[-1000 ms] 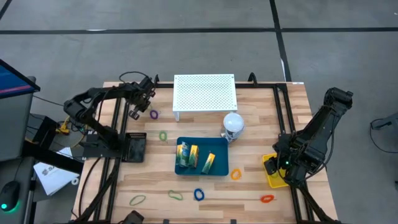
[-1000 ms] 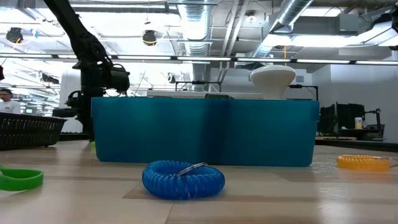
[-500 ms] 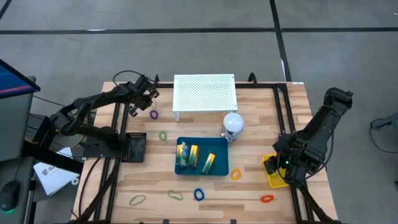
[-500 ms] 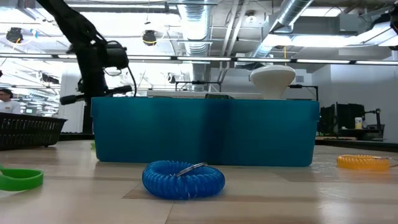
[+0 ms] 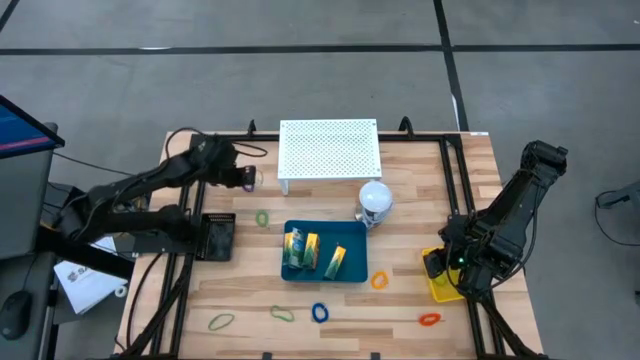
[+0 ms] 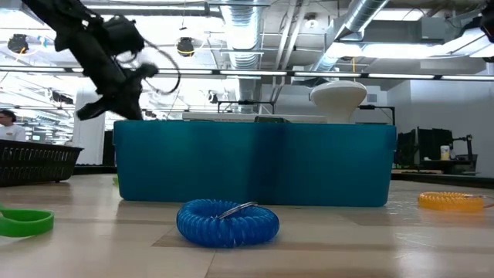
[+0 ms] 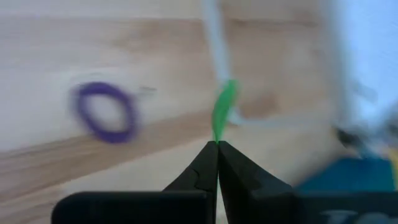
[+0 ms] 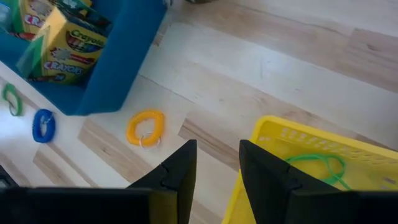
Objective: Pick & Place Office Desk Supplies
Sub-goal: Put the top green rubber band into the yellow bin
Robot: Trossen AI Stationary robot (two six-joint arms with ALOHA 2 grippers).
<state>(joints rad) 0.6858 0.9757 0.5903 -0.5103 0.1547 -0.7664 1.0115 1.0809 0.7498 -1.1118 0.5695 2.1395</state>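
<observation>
High view: left hand (image 5: 243,177), fingers together, hangs near the purple loop (image 7: 104,112); right hand (image 5: 437,264), fingers apart, waits over the yellow bin (image 8: 311,162).

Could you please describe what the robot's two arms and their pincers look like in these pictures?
Both arms are black, built of jointed segments. The left arm carries a thin black cable looping near its wrist. Its left pincer has two dark, tapered fingers ending in a point. The right arm is bulkier at its joints, and a small green light shows near its wrist. The right pincer has two broad, flat, matte black fingers.
</observation>
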